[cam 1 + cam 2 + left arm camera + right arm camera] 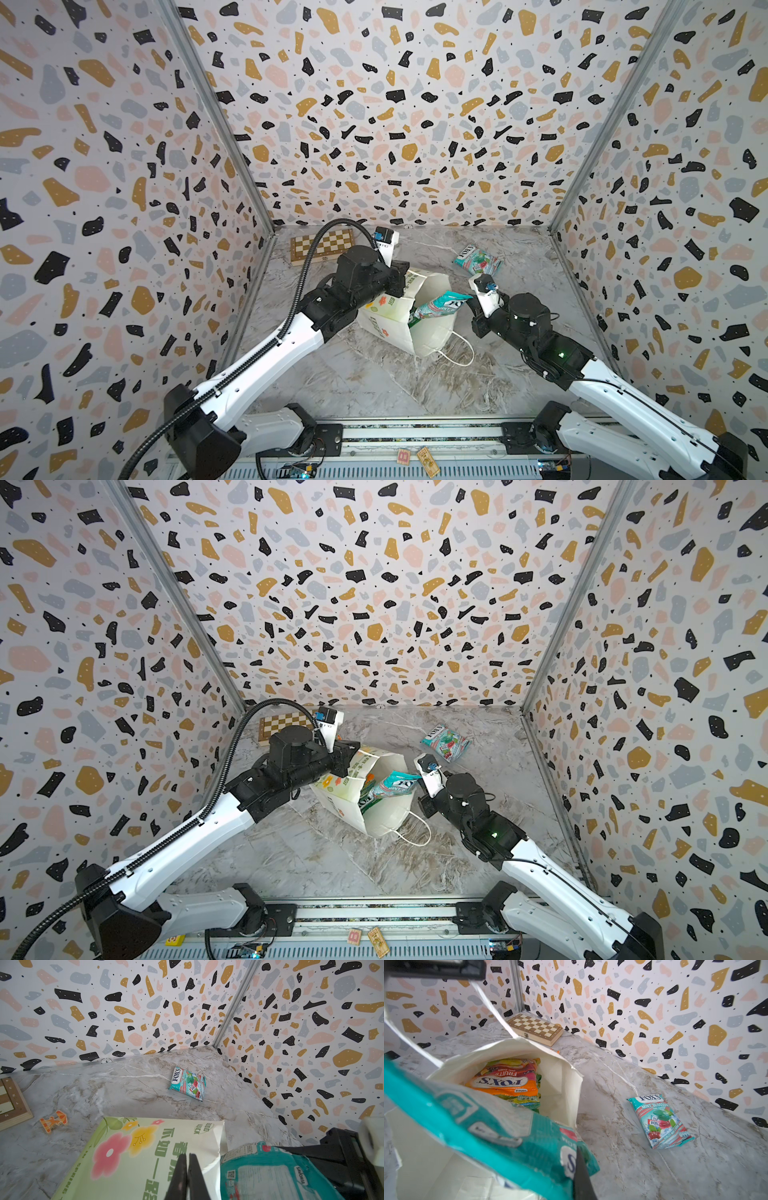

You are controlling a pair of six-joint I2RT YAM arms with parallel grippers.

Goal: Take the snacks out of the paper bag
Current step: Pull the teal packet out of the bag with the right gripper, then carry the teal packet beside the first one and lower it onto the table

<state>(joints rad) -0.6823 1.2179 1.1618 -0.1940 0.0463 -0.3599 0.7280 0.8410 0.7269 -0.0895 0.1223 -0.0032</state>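
Bright, even light; edges warped; foregrnd blurry.

My left arm [266, 357] and right arm [615, 390] wear white shells over black joints. A ribbed black cable [332, 226] runs along the left; a green light [562, 355] glows on the right. My jaws are black.

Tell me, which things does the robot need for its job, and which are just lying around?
For the job:
- paper bag, its edge gripped by the left claw
- pinched teal packet, in the right claw
- loose teal packet, already outside the bag
- orange packet, inside the bag

Just lying about:
- chessboard
- small orange piece near it
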